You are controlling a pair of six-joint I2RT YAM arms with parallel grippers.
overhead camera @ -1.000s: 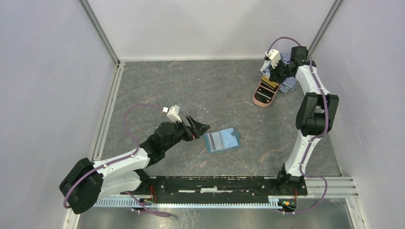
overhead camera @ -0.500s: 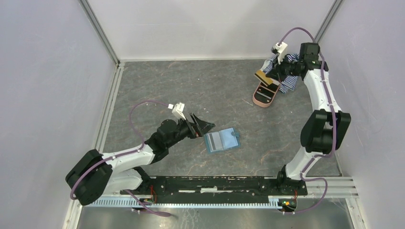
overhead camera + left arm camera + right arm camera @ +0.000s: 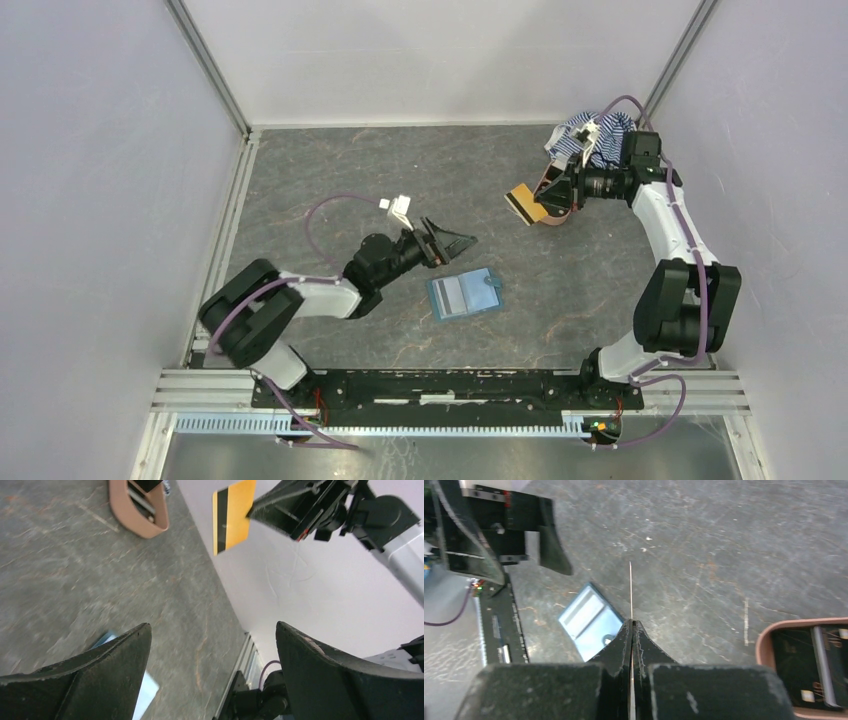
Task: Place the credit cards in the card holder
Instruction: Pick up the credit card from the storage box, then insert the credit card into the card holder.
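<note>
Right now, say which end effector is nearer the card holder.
Left. The left end effector sits open beside the card holder; the right end effector, gripping a gold card, is farther back.

A robot lab cell: plain white walls [image 3: 450, 60], aluminium frame rails [image 3: 212, 70], grey tabletop [image 3: 400, 170]

the right gripper [image 3: 632, 626] has its dark fingers pressed tight on a thin credit card [image 3: 630, 587], seen edge-on as a pale line. just left of that line an open teal-blue folding card holder [image 3: 585, 616] lies on the grey marbled table [image 3: 724, 550]. a pink oval case [image 3: 769, 635] sits at lower right.
</note>
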